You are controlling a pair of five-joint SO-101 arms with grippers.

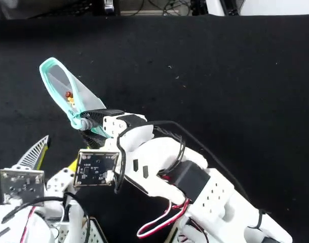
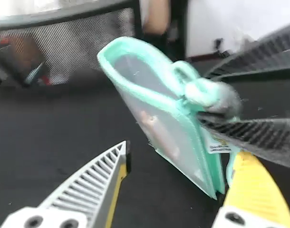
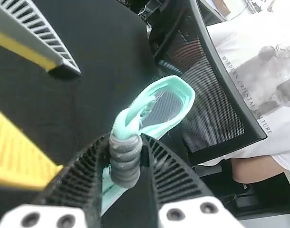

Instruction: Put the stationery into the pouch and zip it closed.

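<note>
Fingers [image 2: 95, 180] of the left gripper [image 1: 59, 152] are spread wide at the desk's [image 1: 220, 76] near-left corner, white one and yellow one apart, holding nothing. Just beyond them, the right gripper [image 3: 126, 142] has its black fingers pinched tight on the grey ribbed pull [image 3: 125, 161] at the pouch's near end. And the mint-edged pouch [image 1: 63, 88] is up on edge near the left edge, angling toward the far-left corner, with a small orange item [image 1: 69, 97] showing through its clear side.
</note>
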